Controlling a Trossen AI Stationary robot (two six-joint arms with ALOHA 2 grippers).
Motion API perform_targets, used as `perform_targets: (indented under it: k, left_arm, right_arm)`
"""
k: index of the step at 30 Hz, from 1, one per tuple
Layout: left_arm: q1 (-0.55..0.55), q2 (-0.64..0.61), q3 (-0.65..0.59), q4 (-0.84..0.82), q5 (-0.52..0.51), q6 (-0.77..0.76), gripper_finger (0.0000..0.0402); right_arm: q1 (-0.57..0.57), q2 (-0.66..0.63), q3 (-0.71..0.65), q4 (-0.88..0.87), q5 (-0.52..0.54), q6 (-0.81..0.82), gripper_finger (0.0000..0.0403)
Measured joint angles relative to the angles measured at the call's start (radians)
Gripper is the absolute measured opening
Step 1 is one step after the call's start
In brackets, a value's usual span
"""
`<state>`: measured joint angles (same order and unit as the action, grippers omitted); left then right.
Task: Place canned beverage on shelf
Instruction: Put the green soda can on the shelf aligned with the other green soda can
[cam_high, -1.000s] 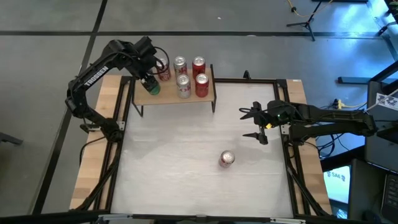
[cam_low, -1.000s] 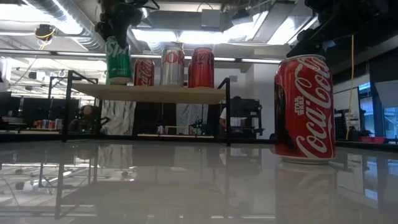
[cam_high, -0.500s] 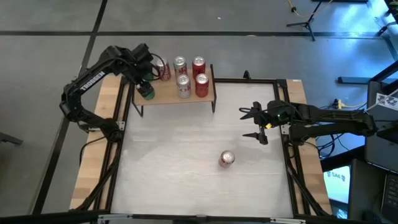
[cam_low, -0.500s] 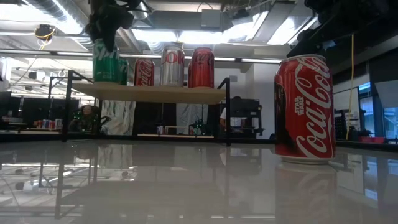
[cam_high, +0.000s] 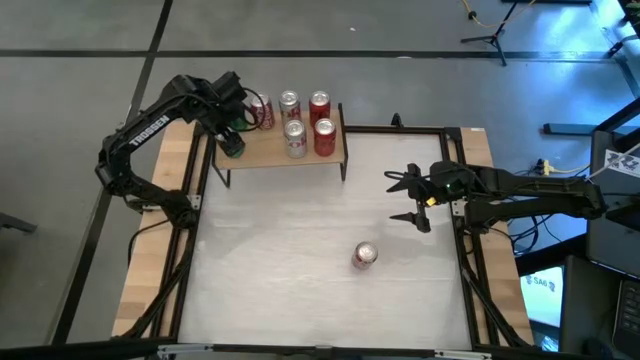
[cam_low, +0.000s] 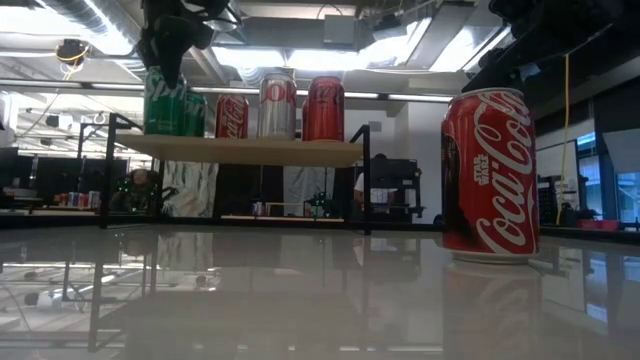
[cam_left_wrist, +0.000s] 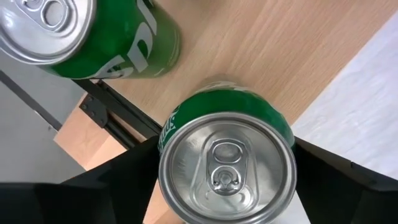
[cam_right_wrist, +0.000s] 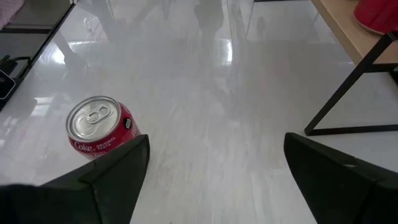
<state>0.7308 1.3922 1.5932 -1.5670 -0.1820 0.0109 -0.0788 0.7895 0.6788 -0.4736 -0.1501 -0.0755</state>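
At the shelf's (cam_high: 285, 148) left end, the left claw (cam_high: 232, 135) has brought the green can (cam_left_wrist: 227, 163) down from the air onto the board, close to the front left corner and just beside a second green can (cam_left_wrist: 93, 34). Its fingers (cam_left_wrist: 124, 180) flank the can and are easing apart, so this placement looks nearly done; lifting clear without tipping it remains. Red and silver cans (cam_high: 305, 122) stand on the rest of the shelf. On the table (cam_high: 290, 260), a red cola can (cam_high: 365, 255) stands unmoved nearer the front right. The right claw (cam_high: 412, 197) waits wide and empty by the right edge, likely next.
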Motion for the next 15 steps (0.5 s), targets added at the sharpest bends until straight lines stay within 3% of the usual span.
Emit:
perform_targets:
  k: [15]
  left_arm:
    - [0.0, 0.002, -0.002, -0.006, -0.002, 0.002, 0.033]
  right_arm:
    - [0.0, 0.0, 0.0, 0.0, 0.0, 0.001, 0.0365]
